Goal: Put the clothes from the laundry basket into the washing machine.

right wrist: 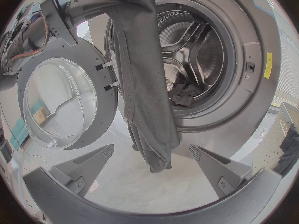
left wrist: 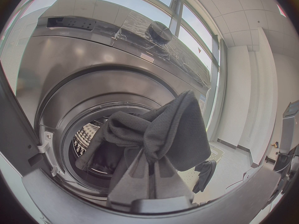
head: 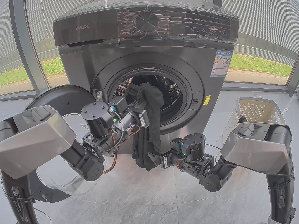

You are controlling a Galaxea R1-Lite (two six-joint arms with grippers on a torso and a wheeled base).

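- You have the left gripper (head: 140, 104) in front of the washing machine (head: 93, 63), level with the upper half of its round opening. Its fingers (left wrist: 134, 178) are clenched on a dark garment (head: 150, 122).
- The dark garment bunches over those fingers at the mouth of the washing machine. The rest hangs straight down past the lower rim, outside the drum.
- Your right gripper (right wrist: 151, 147) sits low in front of the washing machine, below the opening, with its fingers spread wide and grasping nothing. The garment's lower end hangs just at them; you cannot tell whether it touches.
- A small dark piece of clothing (right wrist: 183, 95) lies on the drum floor inside the washing machine.
- The door (head: 62, 100) stands swung open on the washing machine's left side, beside the left arm.
- The laundry basket (head: 260, 108) stands on the floor to the right of the washing machine, with another dark cloth (right wrist: 289, 147) draped over its rim.
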